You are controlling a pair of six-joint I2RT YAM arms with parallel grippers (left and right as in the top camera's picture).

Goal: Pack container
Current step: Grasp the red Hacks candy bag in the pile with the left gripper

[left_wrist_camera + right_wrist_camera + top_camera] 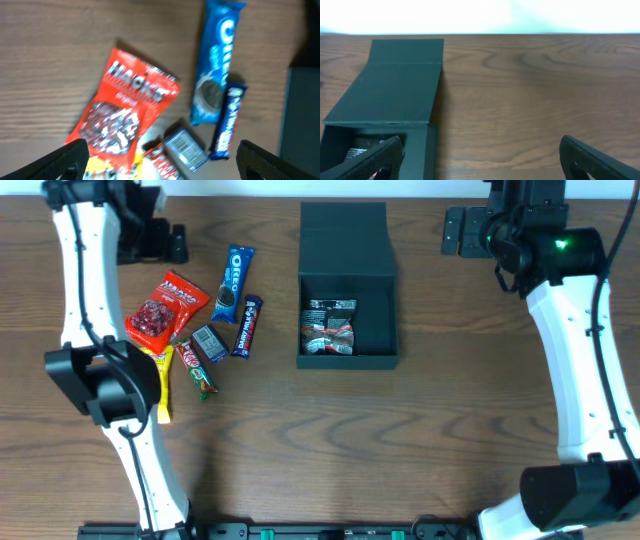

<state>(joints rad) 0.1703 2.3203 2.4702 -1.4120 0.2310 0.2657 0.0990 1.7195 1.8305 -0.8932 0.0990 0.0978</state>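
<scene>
1. Container (376,330), a matte dark grey-green shallow cardboard box with a hinged flap lid. Stands open in the middle of the brown wood-grain bench (450,440), flap laid back toward the far edge, with one crinkly silver, black and red packet (329,328) inside by the left wall.
2. Probably light, stiff across the flat panels, flexible at walls and hinge, and matte enough not to slip. Best taken by the flap's free edge to close it, or by a side wall to shift it.
3. Left hand (161,157): spread wide, holding nothing, above the snack pile left of the container.
4. Right hand (480,150): likewise spread and empty, over bare bench just right of the flap.
5. Loose snacks, well apart from the container: red Hacks bag (127,117), blue Oreo packet (217,65), dark blue bar (228,120), small grey-blue packet (185,150).
6. Overhead alone shows the container's contents whole; it and the left wrist view show a yellow packet (163,385) by the left arm. Right wrist view catches only a sliver inside but shows the flap's fold. Left wrist view gives the lettering.
</scene>
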